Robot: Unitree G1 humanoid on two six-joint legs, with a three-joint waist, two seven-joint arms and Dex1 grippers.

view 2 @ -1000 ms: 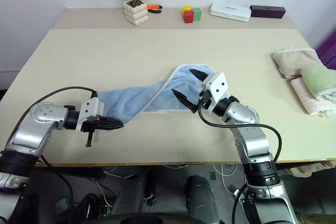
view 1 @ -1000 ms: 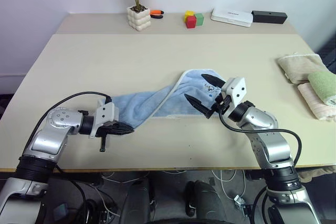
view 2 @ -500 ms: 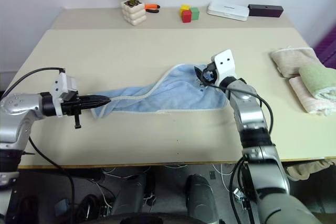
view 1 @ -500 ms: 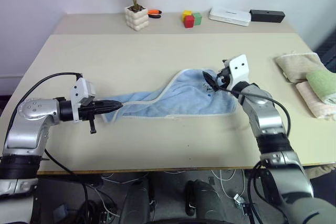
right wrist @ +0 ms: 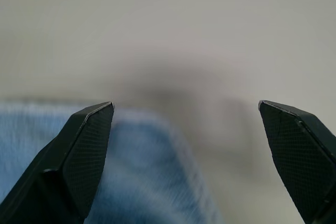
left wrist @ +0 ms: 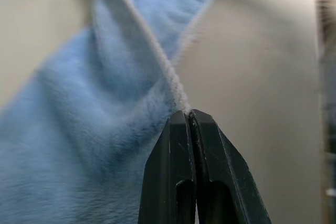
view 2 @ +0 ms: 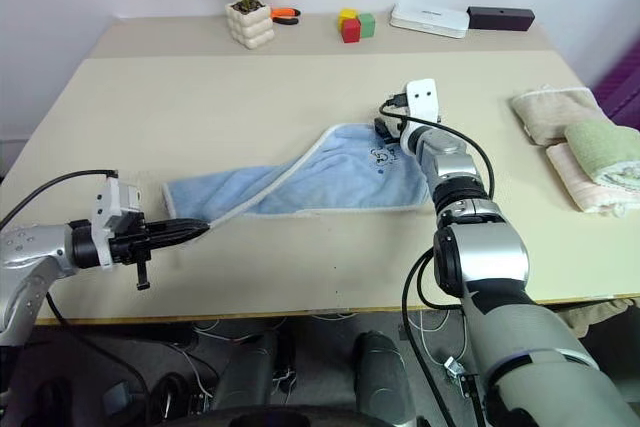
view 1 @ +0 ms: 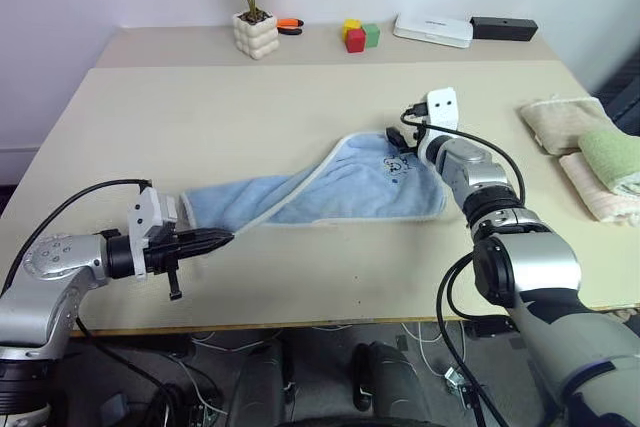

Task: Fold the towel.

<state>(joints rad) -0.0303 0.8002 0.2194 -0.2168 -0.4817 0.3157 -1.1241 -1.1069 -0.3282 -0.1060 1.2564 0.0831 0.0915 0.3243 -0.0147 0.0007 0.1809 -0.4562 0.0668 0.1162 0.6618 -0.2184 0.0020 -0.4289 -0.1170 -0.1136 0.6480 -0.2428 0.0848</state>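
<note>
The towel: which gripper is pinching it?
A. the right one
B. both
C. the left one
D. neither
C: the left gripper is shut on the white edge of the towel, while the right gripper is wide open over its far corner, holding nothing.

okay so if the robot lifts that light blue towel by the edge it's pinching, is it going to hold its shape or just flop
Probably flop. The towel already lies twisted and draped along the table, so it looks limp rather than stiff. The left gripper is shut on just its thin whitish trim, so the rest would likely hang and drag. Its fluffy pile suggests it is light and not slippery.
</note>
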